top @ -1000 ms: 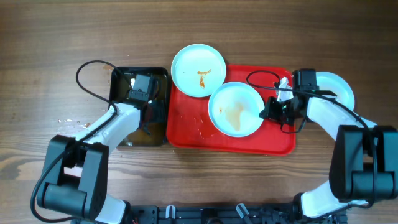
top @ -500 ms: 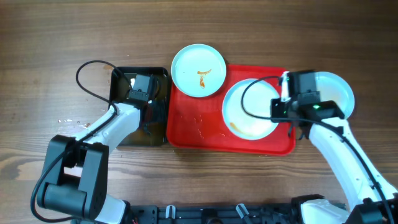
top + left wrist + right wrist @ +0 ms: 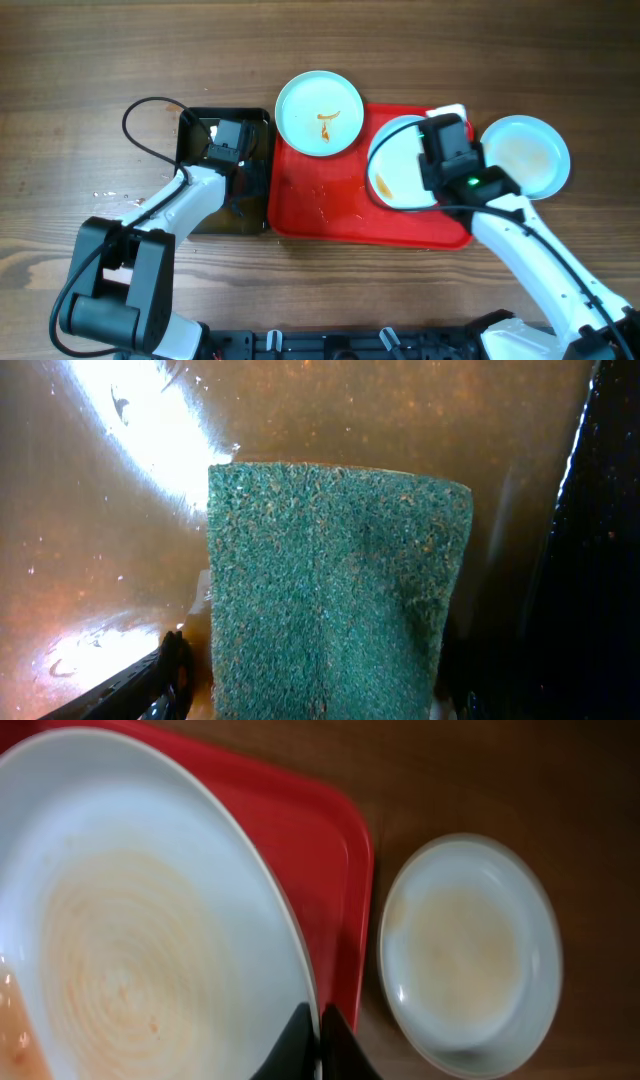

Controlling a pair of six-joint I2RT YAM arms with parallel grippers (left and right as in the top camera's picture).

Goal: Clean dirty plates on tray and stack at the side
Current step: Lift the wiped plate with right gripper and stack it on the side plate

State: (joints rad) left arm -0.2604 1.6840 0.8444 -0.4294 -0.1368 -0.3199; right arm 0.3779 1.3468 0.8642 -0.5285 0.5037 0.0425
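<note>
One plate [image 3: 525, 155] set aside, second plate [image 3: 395, 175] clamped by rim in right jaws over tray [image 3: 330, 215], third plate [image 3: 318, 112] uncleaned — left jaws astride sponge [image 3: 330, 590], grip indeterminate.

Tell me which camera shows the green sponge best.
Left wrist: the sponge fills the lower middle of the frame, its rough green face plain, lying on a wet brown surface. Overhead shows only the black basin with the left arm over it. Right wrist shows none of it.

1. No word, label, brand or number can be read anywhere, from above or from either wrist view.
2. The plates [image 3: 319, 112], the tray [image 3: 320, 205], the sponge [image 3: 335, 590] — all plain, unmarked surfaces as far as I can see.
</note>
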